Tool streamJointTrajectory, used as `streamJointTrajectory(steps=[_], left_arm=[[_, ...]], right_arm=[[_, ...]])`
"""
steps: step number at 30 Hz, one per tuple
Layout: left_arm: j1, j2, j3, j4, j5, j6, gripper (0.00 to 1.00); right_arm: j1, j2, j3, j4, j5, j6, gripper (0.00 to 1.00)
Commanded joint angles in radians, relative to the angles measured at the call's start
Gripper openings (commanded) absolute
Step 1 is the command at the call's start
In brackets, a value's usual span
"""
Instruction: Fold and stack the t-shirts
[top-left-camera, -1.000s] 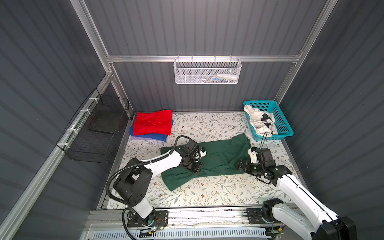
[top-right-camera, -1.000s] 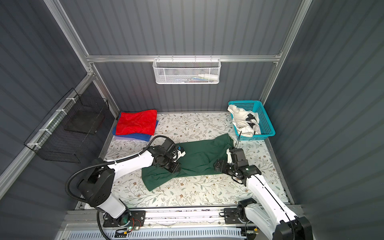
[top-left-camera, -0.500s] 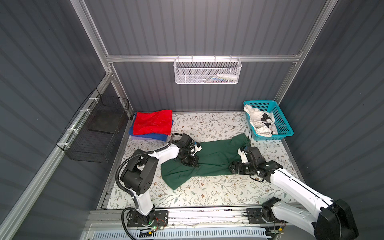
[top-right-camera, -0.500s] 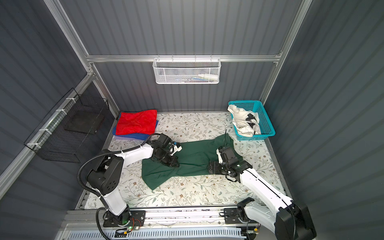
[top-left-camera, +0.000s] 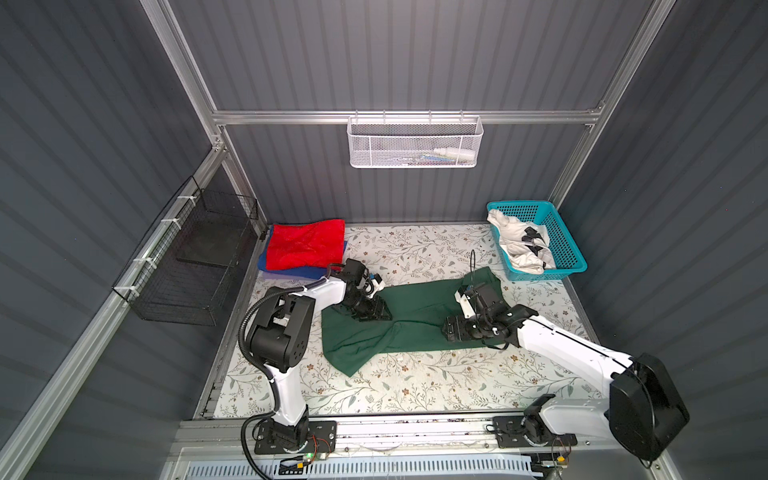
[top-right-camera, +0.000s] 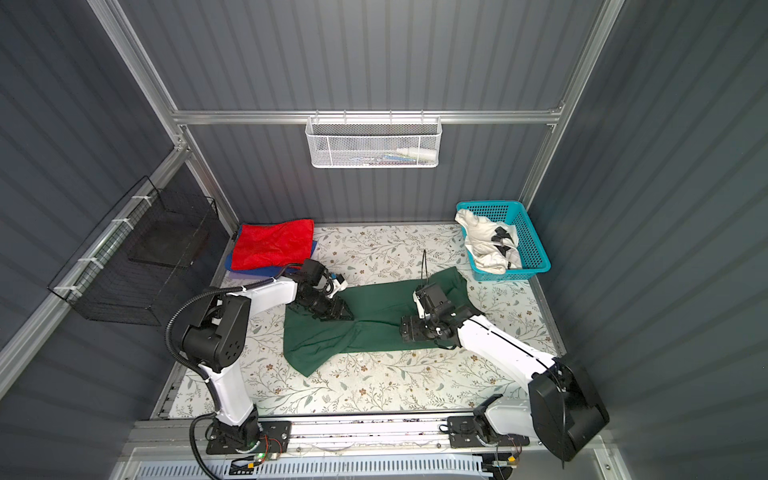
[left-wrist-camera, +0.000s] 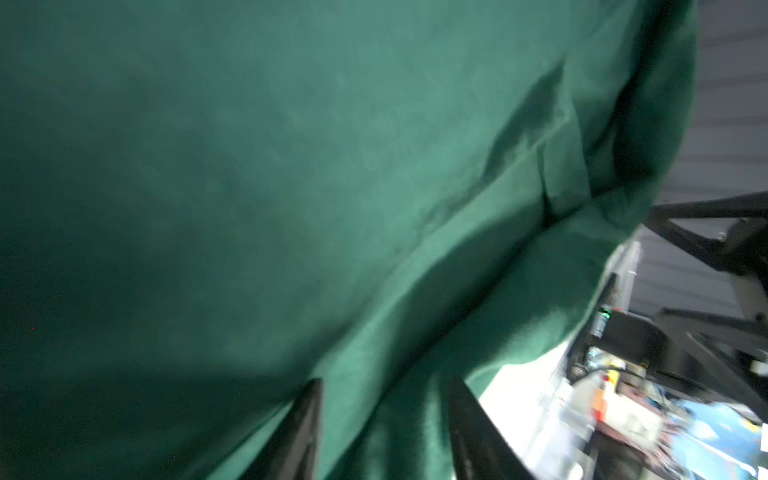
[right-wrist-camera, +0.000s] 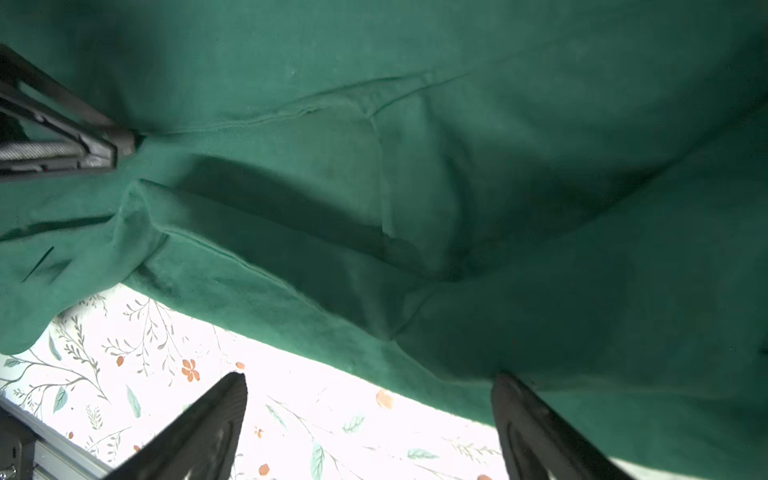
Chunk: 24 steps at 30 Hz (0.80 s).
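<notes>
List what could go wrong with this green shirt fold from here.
1. The green shirt is bunched at its middle; folding now may lock in creases.
2. The right gripper stands open across the shirt's edge, one finger over the table; it may grab only one layer.
3. The left gripper is open over a ridge of cloth and could drag it.
</notes>
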Motion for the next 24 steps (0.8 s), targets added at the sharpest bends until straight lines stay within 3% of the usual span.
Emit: streamJointTrajectory(steps=[1, 4, 7, 12, 18, 24], left_arm=[[0.006, -0.097, 0.065, -0.021, -0.209, -0.049, 0.54], [0.004, -0.208, 0.042, -0.01, -0.366, -0.126, 0.58], [-0.005, -0.358, -0.036, -0.002, -0.441, -0.209, 0.59], [-0.087, -0.553, -0.113, -0.14, -0.64, -0.279, 0.65], [-0.149, -0.693, -0.227, -0.236, -0.747, -0.364, 0.64], [-0.174, -0.75, -0.273, -0.315, -0.756, -0.391, 0.56]], right_arm=[[0.023, 0.036, 0.051, 0.017, -0.008, -0.009, 0.94], [0.041, 0.076, 0.077, 0.017, -0.004, -0.013, 0.94], [0.052, 0.107, 0.1, 0.02, -0.01, -0.016, 0.94], [0.075, 0.179, 0.169, 0.006, -0.021, -0.037, 0.94], [0.101, 0.298, 0.262, -0.026, -0.009, -0.084, 0.93], [0.124, 0.365, 0.308, -0.034, 0.024, -0.093, 0.93]])
